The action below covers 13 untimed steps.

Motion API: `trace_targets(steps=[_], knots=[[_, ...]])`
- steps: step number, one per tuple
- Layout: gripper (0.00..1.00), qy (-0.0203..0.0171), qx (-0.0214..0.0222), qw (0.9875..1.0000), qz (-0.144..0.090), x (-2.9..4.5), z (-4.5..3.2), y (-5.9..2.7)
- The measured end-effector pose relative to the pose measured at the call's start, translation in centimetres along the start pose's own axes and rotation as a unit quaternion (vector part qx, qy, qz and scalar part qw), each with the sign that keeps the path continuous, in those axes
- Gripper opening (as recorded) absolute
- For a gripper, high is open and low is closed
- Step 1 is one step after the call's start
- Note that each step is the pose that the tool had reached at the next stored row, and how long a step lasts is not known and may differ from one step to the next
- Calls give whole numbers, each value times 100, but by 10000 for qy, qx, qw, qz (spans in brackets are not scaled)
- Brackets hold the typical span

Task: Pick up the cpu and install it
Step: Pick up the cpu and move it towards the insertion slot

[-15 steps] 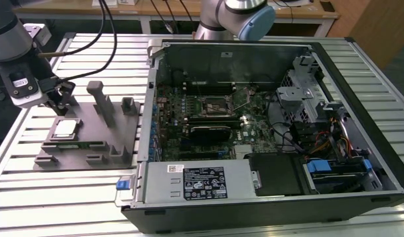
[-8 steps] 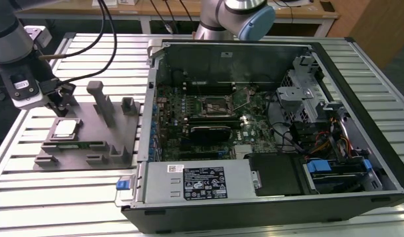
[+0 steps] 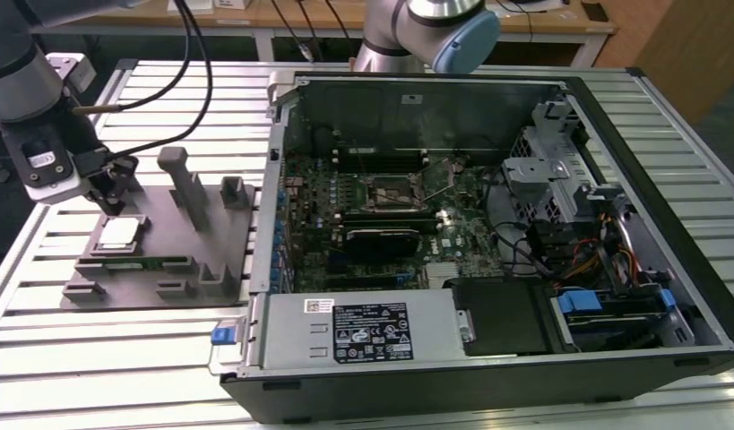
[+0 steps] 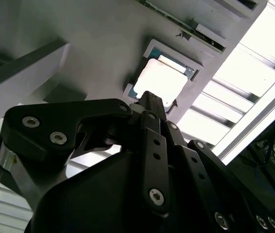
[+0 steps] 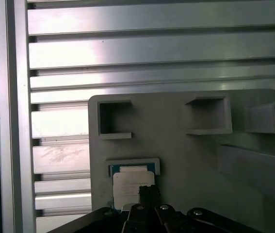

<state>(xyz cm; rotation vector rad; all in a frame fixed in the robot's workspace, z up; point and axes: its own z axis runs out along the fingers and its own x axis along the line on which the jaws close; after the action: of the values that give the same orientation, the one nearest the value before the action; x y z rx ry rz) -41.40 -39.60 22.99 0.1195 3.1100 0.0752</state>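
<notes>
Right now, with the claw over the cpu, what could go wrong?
The cpu sits recessed in the grey holder. The claw, hovering right over it, may catch the recess rim or tilt the chip if it comes down off-centre. The holder's upright post stands close by, so a sideways move could clip it.

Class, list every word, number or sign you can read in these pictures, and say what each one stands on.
No text can be read.
Black label on the grey metal box: print too small to read.
White sticker on the same box: too small to read.
Lid of the cpu: faint marks, too blurred to read.
</notes>
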Motion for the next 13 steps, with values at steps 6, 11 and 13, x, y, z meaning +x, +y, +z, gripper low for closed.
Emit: trace_targets(steps=[6, 11, 13], knots=[[11, -1, 4, 10000, 0, 16, 30, -29], [11, -1, 5, 10000, 0, 19, 65, -88], [11, -1, 5, 10000, 0, 19, 90, -110]])
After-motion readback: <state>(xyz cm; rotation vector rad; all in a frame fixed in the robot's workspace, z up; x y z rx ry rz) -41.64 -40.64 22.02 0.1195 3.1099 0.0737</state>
